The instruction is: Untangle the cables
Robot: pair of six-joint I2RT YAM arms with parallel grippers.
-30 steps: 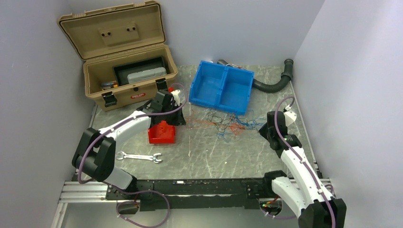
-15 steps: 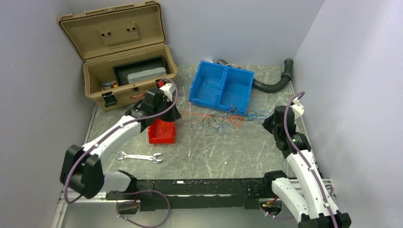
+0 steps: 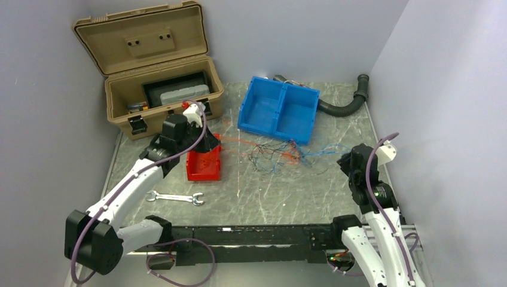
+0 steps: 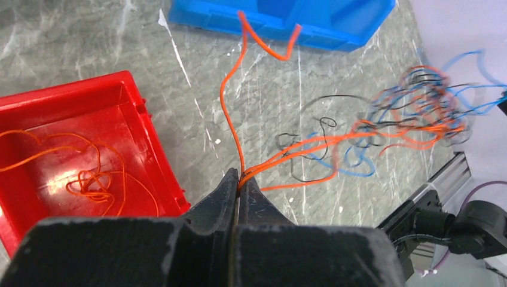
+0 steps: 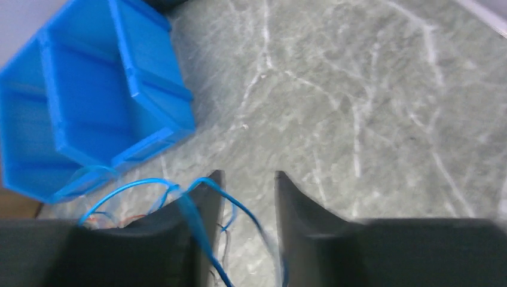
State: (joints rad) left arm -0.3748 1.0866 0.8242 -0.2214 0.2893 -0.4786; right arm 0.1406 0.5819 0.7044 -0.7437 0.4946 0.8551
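Observation:
The cables (image 3: 280,152) are a tangle of thin orange, blue and black wires on the marble table in front of the blue bin (image 3: 244,110). My left gripper (image 4: 240,177) is shut on orange cables that run taut to the tangle (image 4: 418,113). It hangs by the red bin (image 4: 162,164), which holds loose orange wire (image 4: 95,182). In the top view it (image 3: 207,143) is over the red bin's (image 3: 190,174) far edge. My right gripper (image 5: 248,177) is open. Blue cables (image 5: 179,200) drape over its left finger (image 5: 206,197) and through the gap. It (image 3: 347,162) sits right of the tangle.
An open tan toolbox (image 3: 158,89) stands at the back left. A wrench (image 3: 174,197) lies near the front left. A black ribbed hose (image 3: 344,107) curves at the back right. The blue bin (image 5: 89,95) sits close to the wires; a wall runs along each side.
My left gripper pulled the orange cables back and left over the red bin, stretching the tangle. My right gripper drew back to the right and opened, so the blue cables hang loose.

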